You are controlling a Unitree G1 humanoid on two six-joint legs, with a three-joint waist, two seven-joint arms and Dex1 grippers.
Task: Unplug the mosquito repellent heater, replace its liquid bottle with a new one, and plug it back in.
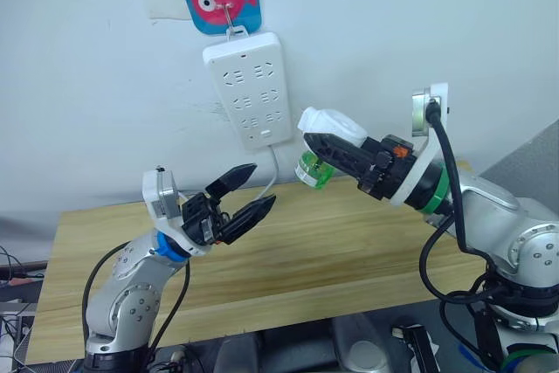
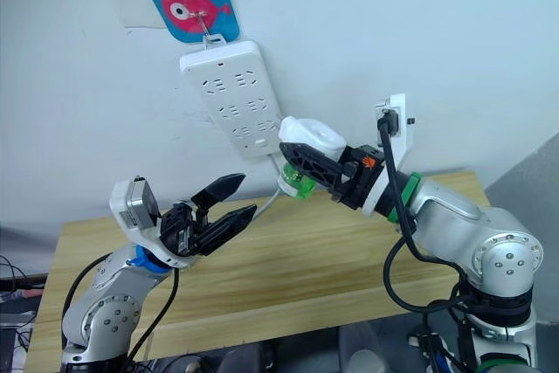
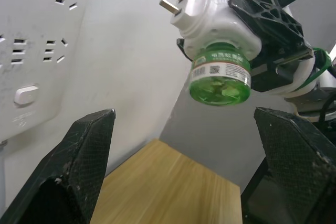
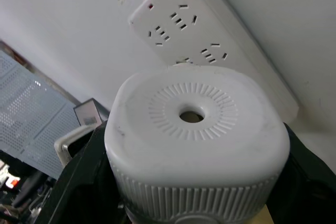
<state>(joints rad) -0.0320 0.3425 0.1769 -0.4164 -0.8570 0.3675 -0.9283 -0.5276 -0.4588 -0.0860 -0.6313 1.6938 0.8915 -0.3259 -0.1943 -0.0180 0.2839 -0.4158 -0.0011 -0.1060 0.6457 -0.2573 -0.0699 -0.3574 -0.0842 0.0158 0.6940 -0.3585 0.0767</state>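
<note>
You clamped the right gripper (image 1: pixel 336 153) around the mosquito repellent heater (image 1: pixel 332 126), green liquid bottle (image 1: pixel 312 171) hanging exposed so the spread-fingered left gripper (image 1: pixel 247 191) could reach it.

Green liquid bottle (image 3: pixel 219 77) under the mosquito repellent heater (image 3: pixel 223 22) has a white label w/ a QR code and small print, too tiny to read. No other legible text or nos.

Two arms raised, one gripper spread, one clamped

The left gripper (image 1: pixel 249 191) sits at lower left of the head view, forearm angled up toward centre, its fingers wide apart. The right gripper (image 1: pixel 325 148), right of centre, reaches in from the right edge, fingers closed on the mosquito repellent heater (image 1: pixel 332 125).
</note>
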